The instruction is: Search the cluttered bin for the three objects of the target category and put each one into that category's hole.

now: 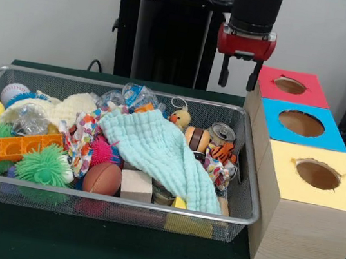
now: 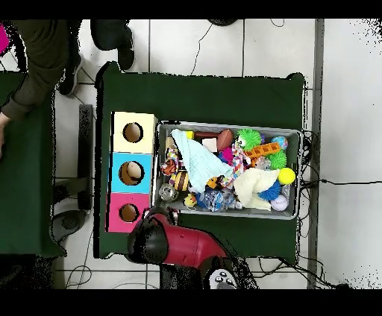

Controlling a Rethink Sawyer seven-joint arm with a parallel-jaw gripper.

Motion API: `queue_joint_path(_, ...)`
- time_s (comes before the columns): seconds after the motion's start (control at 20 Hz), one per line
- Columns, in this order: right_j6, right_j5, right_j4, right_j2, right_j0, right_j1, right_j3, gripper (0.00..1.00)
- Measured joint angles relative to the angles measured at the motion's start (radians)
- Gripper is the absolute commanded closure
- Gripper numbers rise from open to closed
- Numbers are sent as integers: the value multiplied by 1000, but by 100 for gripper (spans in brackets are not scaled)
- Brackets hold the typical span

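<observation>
The wire mesh bin (image 1: 121, 84) is full of toys; it also shows in the overhead view (image 2: 300, 160). A yellow duck (image 1: 180, 117) stands at the back, right of the middle, and shows in the overhead view (image 2: 191, 200). An orange striped tiger (image 1: 223, 152) lies near the right wall; it shows in the overhead view (image 2: 173, 168). A small orange-tan figure (image 1: 144, 107) peeks out at the back. My gripper (image 1: 237, 80) hangs open and empty above the bin's far right corner, beside the red box. In the overhead view the arm (image 2: 179, 246) hides it.
Three wooden boxes with holes stand right of the bin: red top (image 1: 290, 86), blue top (image 1: 301, 124), yellow top (image 1: 317, 175). A light green cloth (image 1: 157, 150) covers the bin's middle. Spiky balls (image 1: 44, 165), a football (image 1: 102, 177) and a can (image 1: 222, 134) lie around. A person (image 2: 37, 59) stands at the overhead view's top left.
</observation>
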Motion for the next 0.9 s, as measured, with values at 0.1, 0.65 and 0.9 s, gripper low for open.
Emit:
queue_joint_path(0.1, 0, -20, 0, 0, -9, 21, 0, 0)
queue_joint_path(0.65, 0, -138, 11, -26, -29, 110, -1, 0)
queue_joint_path(0.9, 0, -176, 11, -26, -48, 149, -1, 0)
